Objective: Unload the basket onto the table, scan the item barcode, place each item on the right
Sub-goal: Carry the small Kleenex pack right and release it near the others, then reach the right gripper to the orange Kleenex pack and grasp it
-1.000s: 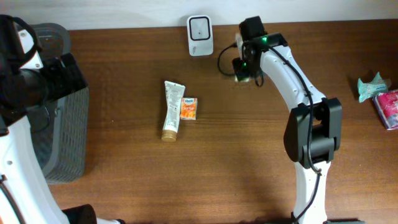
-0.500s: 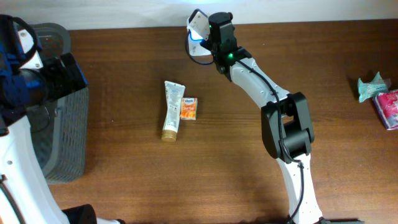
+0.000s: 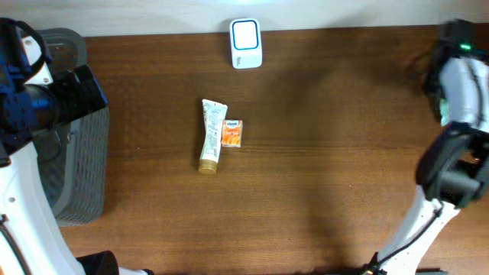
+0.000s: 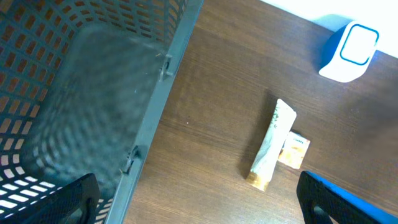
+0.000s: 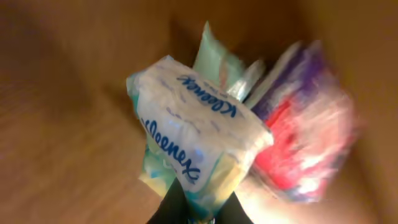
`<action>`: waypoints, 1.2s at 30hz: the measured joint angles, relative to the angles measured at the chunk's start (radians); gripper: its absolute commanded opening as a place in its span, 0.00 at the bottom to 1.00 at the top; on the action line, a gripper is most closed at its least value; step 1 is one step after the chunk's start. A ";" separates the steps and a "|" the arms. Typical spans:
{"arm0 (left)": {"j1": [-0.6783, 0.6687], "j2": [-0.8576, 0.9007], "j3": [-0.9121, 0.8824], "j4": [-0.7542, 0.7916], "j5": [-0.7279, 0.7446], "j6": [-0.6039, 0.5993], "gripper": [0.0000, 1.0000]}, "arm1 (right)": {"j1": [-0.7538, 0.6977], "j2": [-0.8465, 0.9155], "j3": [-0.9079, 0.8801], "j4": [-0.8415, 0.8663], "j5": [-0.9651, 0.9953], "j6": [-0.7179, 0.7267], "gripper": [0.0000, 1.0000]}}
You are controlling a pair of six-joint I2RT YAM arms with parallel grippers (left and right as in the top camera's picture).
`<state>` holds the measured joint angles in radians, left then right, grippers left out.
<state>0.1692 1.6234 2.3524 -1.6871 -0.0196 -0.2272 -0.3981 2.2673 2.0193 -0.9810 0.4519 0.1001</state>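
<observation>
Here the right gripper (image 5: 193,208) is seen closed on a blurred Kleenex pack (image 5: 199,124), holding it; the left gripper (image 4: 199,200) is spread wide.

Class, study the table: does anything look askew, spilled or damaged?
Nothing spilled or broken. The tube lies slightly tilted with the orange packet against it; the Kleenex pack looks crumpled, held in the right gripper.

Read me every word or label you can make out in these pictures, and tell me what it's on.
"Kleenex": on the white tissue pack, printed twice, in the right wrist view.
The purple and red packet beside it: print blurred, unreadable.
The tube and the orange packet, overhead view: print too small to read.
</observation>
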 measured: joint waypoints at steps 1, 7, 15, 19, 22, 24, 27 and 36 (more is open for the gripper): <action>0.000 0.000 0.000 0.000 0.000 0.000 0.99 | -0.084 0.000 -0.001 -0.038 -0.133 0.029 0.04; 0.000 0.000 0.000 0.000 0.000 0.000 0.99 | -0.205 0.000 -0.002 -0.040 -0.303 0.062 0.17; 0.000 0.000 0.000 0.000 0.000 0.000 0.99 | -0.196 0.000 -0.012 -0.100 -0.594 0.060 0.76; 0.000 0.000 0.000 0.000 0.000 0.000 0.99 | -0.045 0.000 -0.014 -0.223 -1.125 0.002 0.86; 0.000 0.000 0.000 0.000 0.000 0.000 0.99 | 0.145 0.000 -0.014 -0.303 -1.184 -0.056 0.79; 0.000 0.000 0.000 0.000 0.000 0.000 0.99 | 0.329 0.000 -0.014 -0.305 -1.123 -0.075 0.76; 0.000 0.000 0.000 0.000 0.000 0.000 0.99 | 0.608 0.012 -0.015 -0.236 -1.076 -0.074 0.74; 0.000 0.000 0.000 0.000 0.000 0.000 0.99 | 0.885 0.025 -0.017 -0.094 -0.792 0.296 0.57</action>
<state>0.1692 1.6234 2.3524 -1.6875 -0.0193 -0.2272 0.4866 2.2921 2.0026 -1.0748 -0.3401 0.3962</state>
